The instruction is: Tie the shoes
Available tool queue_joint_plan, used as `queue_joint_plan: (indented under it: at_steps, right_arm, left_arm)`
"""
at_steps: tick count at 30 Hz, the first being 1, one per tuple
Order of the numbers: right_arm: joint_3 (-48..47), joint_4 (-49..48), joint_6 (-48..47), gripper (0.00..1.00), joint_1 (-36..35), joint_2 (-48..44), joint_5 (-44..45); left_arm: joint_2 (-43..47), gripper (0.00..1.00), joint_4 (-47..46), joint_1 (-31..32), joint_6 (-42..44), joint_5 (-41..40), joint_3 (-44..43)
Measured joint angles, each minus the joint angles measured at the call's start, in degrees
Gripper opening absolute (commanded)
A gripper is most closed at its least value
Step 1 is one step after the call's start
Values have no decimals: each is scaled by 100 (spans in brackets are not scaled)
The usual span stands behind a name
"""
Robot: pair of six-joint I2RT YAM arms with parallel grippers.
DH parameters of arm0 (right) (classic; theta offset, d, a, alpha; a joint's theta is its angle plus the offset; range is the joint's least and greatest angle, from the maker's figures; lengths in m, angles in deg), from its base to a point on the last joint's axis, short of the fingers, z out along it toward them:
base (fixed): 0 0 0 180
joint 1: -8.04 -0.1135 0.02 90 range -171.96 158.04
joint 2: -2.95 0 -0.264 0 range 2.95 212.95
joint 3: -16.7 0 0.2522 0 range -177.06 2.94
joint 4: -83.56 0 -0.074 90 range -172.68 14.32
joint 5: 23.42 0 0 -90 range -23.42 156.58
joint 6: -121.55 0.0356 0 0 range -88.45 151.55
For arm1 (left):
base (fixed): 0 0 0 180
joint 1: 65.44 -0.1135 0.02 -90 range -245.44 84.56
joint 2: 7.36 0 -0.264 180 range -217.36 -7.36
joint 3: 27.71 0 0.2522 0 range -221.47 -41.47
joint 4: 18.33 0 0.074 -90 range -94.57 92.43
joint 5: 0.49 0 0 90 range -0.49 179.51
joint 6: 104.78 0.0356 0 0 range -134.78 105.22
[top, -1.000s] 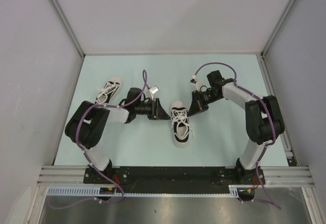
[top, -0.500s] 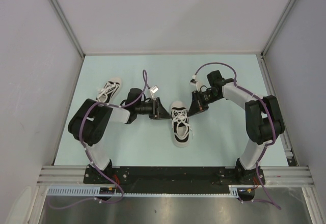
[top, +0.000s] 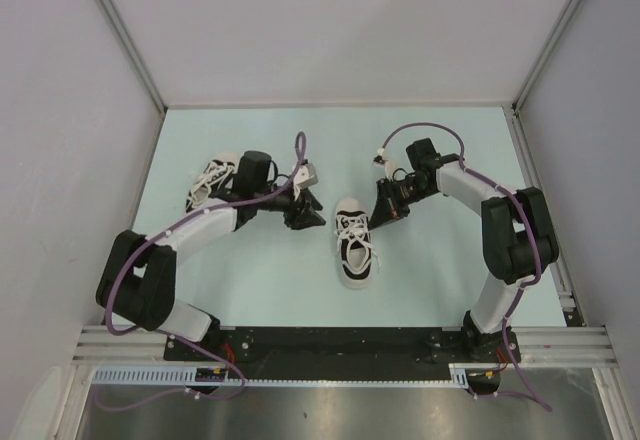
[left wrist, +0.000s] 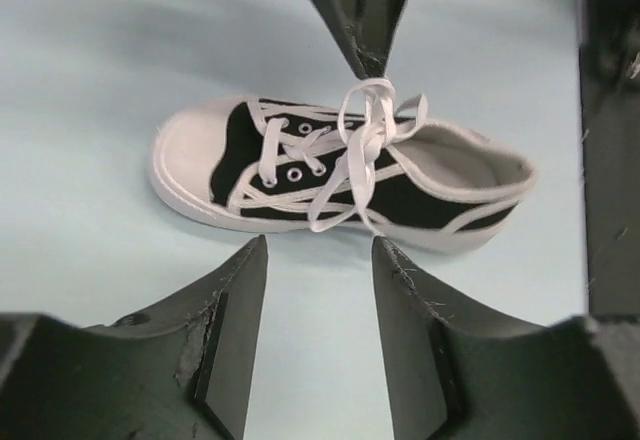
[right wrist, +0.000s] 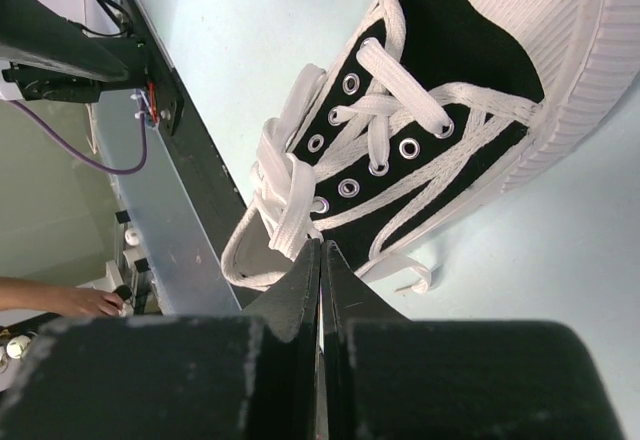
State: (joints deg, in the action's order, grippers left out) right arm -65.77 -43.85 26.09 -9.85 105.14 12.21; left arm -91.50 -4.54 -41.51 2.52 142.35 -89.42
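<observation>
Pale-green table (top: 250,280), left arm (top: 200,225) outstretched, left tool (top: 314,216) beside centre shoe (top: 355,247).

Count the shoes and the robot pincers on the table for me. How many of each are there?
Shoes: 2 (middle shoe, left shoe)
Pincers: 2 (left pincer, right pincer)
Total: 4
</observation>
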Motion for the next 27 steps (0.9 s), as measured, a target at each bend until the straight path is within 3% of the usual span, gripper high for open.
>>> queue_joint_plan:
  at_steps: [6, 11, 19, 27]
  right_arm:
    - [0, 4, -13, 0, 0, 0, 4]
    - [0, -9, -13, 0, -7, 0, 7]
    - [0, -11, -13, 0, -26, 0, 7]
    - [0, -11, -13, 0, -26, 0, 4]
  left_arm:
    - [-114, 49, 1685, 527, 3132, -337, -734]
    - [-365, 48, 2159, 984, 4433, -817, -595]
    - [-807, 57, 2076, 1224, 4881, -1403, -542]
    - [-986, 55, 1604, 1270, 4889, -1845, -553]
